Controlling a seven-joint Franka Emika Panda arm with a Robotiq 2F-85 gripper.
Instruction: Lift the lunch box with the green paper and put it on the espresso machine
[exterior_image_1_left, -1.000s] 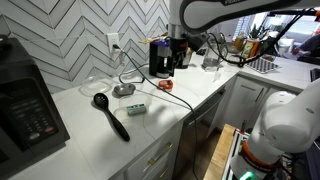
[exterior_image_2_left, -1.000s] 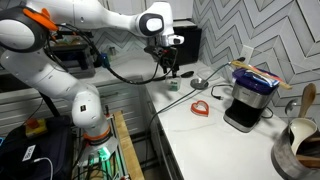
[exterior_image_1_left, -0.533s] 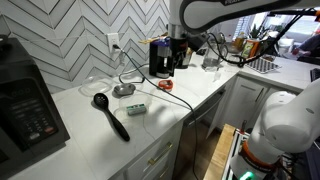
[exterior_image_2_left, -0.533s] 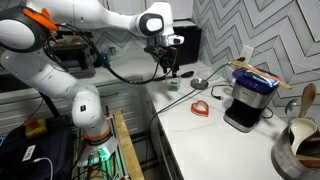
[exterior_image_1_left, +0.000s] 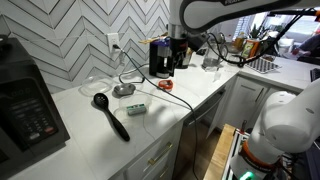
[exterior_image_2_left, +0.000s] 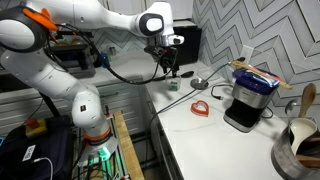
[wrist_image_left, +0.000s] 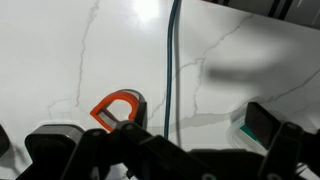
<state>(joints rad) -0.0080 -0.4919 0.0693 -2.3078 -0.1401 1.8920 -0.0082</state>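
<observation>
The lunch box (exterior_image_1_left: 135, 108) is a small clear flat box lying on the white counter, with the green paper (exterior_image_1_left: 137, 109) showing through it. It also shows in an exterior view (exterior_image_2_left: 172, 86) and at the right edge of the wrist view (wrist_image_left: 243, 127), partly behind a finger. The espresso machine (exterior_image_1_left: 160, 57) stands upright against the tiled wall and shows in the other exterior view too (exterior_image_2_left: 247, 100). My gripper (exterior_image_1_left: 178, 55) hangs above the counter (exterior_image_2_left: 168, 68), apart from the box. Its fingers (wrist_image_left: 198, 140) are spread and hold nothing.
An orange heart-shaped object (wrist_image_left: 115, 106) and a blue-grey cord (wrist_image_left: 170, 60) lie on the counter below me. A black ladle (exterior_image_1_left: 111, 115) and a round grey dish (exterior_image_1_left: 123, 90) lie near the box. A big black appliance (exterior_image_1_left: 25, 100) stands at the counter's end.
</observation>
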